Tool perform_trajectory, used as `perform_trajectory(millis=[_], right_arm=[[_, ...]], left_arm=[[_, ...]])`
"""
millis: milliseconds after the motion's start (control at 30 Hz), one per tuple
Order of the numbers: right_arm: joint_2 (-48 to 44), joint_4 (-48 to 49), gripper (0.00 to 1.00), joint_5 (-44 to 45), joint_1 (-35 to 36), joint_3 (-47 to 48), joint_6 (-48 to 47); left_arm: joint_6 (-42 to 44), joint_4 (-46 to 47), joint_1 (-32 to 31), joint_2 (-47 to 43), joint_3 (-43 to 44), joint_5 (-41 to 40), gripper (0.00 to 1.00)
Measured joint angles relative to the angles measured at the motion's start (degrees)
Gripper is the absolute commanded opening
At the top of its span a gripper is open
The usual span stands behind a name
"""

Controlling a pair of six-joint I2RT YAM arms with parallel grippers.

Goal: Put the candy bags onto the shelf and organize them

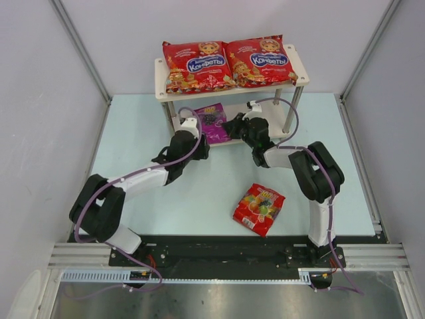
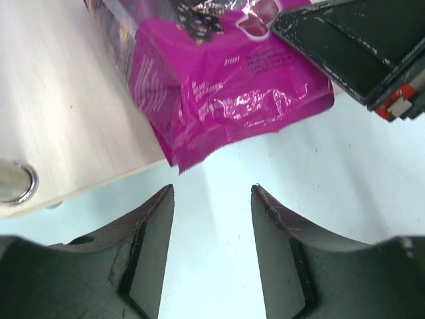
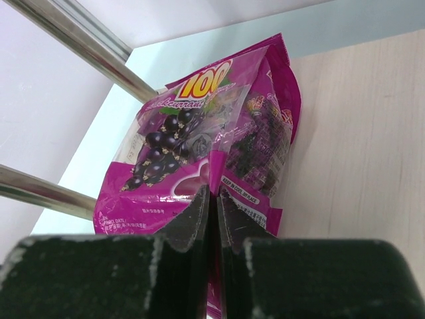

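Two large red candy bags (image 1: pixel 197 66) (image 1: pixel 260 61) lie side by side on the top board of the shelf (image 1: pixel 297 66). The small purple bag (image 1: pixel 212 121) lies on the lower board, one corner hanging over the front edge. My right gripper (image 1: pixel 234 126) is shut on a fold of the purple bag (image 3: pixel 192 133), its jaws (image 3: pixel 214 196) pinched together on the plastic. My left gripper (image 1: pixel 201 147) is open and empty just in front of the purple bag's overhanging corner (image 2: pixel 226 86), its fingertips (image 2: pixel 212 193) over the table. The small red gummy bag (image 1: pixel 259 209) lies on the table near the right arm.
The lower shelf board (image 2: pixel 60 113) (image 3: pixel 358 146) has bare wood on either side of the purple bag. Metal posts (image 3: pixel 86 50) (image 3: pixel 40 189) stand to the left of the right gripper; a post foot (image 2: pixel 13 183) is left of my left gripper. White walls enclose the pale table (image 1: pixel 133 133).
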Motion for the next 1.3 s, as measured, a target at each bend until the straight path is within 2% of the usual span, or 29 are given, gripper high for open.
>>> perform_trajectory(millis=[433, 467, 500, 600, 667, 700, 800, 1000, 1233, 1300], right_arm=[[0.4, -1.2, 0.0, 3.4, 1.8, 1.0, 0.0], [0.4, -1.2, 0.06, 3.6, 1.9, 1.0, 0.0], [0.4, -1.2, 0.26, 3.9, 2.0, 1.0, 0.0], [0.4, -1.3, 0.46, 4.0, 1.9, 1.0, 0.1], [0.4, -1.6, 0.51, 4.0, 1.7, 1.0, 0.1], [0.4, -1.8, 0.61, 3.9, 1.6, 1.1, 0.0], [0.1, -3.8, 0.67, 4.1, 1.2, 1.1, -0.2], [-4.1, -7.6, 0.69, 7.1, 1.0, -1.0, -1.5], [-21.0, -12.8, 0.71, 14.8, 1.6, -13.1, -1.3], [-28.3, -17.0, 0.76, 17.4, 1.8, -17.1, -0.8]], left_arm=[[0.0, -0.4, 0.0, -4.8, -2.0, -0.2, 0.55], [0.0, -0.4, 0.0, -4.9, -2.1, -0.2, 0.55], [-0.1, -0.4, 0.0, -5.0, -2.2, -0.3, 0.55], [-0.1, -0.7, 0.0, -5.3, -2.6, -0.7, 0.53], [-0.1, -1.3, 0.0, -5.7, -2.9, -0.7, 0.52], [-0.2, -1.4, 0.0, -6.2, -3.2, -0.9, 0.52], [-0.7, -1.6, 0.0, -9.6, -6.1, -1.3, 0.52], [-2.0, -1.9, -0.8, -18.6, -11.1, -2.7, 0.55], [-4.6, -1.7, -6.5, -25.7, -17.3, -6.1, 0.59], [-5.7, -1.7, -8.6, -25.8, -18.6, -6.8, 0.67]])
